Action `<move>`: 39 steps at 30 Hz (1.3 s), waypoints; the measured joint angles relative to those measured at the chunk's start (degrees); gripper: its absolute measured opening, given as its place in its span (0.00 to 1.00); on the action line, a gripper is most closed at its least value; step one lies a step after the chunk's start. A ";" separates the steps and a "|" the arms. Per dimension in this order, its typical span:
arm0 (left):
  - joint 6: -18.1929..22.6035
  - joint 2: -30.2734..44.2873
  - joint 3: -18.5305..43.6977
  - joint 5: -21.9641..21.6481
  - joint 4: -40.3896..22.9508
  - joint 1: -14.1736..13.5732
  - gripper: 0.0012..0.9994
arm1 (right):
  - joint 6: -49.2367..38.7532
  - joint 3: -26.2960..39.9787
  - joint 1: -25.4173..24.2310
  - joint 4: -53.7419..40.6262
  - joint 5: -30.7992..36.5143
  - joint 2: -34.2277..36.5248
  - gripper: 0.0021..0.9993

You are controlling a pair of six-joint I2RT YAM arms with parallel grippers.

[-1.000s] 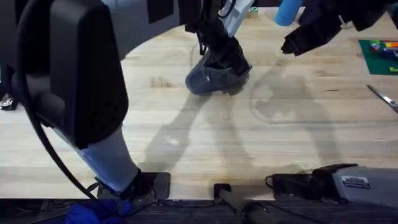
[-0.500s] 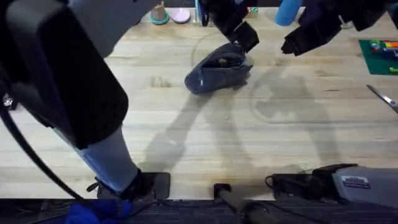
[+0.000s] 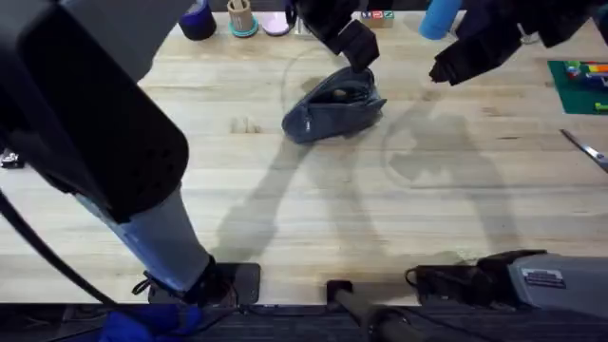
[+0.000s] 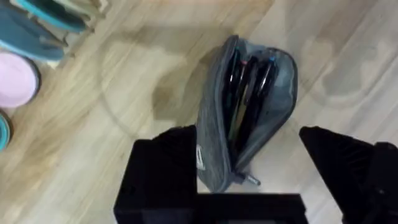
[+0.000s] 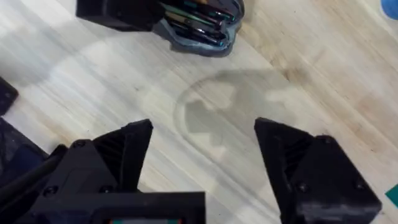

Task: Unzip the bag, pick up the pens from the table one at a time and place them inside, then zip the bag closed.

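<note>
Bag lies unzipped on worktop, long axis diagonal (pens lengthwise inside); left gripper and right gripper both released.

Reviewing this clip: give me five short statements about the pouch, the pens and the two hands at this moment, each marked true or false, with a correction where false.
1. The pouch is unzipped, with pens lying inside it. True.
2. The left hand grips the pouch. False: it hovers above the pouch, open and holding nothing.
3. The right hand is open over bare table, apart from the pouch. True.
4. The scissors lie inside the pouch. False: they lie on the table near its right edge, far from the pouch.
5. The pouch rests on the green mat. False: it rests on the wooden table; the mat is off to the right.
</note>
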 joint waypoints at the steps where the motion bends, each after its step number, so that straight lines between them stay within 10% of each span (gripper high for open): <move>1: -0.04 -0.34 -0.02 -0.23 -0.69 0.12 1.00 | 0.00 0.00 0.00 0.00 0.00 0.02 1.00; 11: -0.04 -11.04 -0.88 -1.17 -4.42 0.42 1.00 | -0.02 0.00 0.00 0.00 0.00 0.00 1.00; 17: -0.56 -19.06 -11.53 -1.15 -1.26 1.85 1.00 | 0.00 0.00 0.00 0.00 0.00 0.00 1.00; 29: 0.60 -39.27 -32.44 3.56 1.59 12.67 1.00 | 0.00 0.00 0.00 0.00 0.00 0.00 1.00; 39: 9.92 -43.67 -40.41 14.24 2.19 23.07 1.00 | 0.00 0.00 0.00 0.00 0.00 0.02 1.00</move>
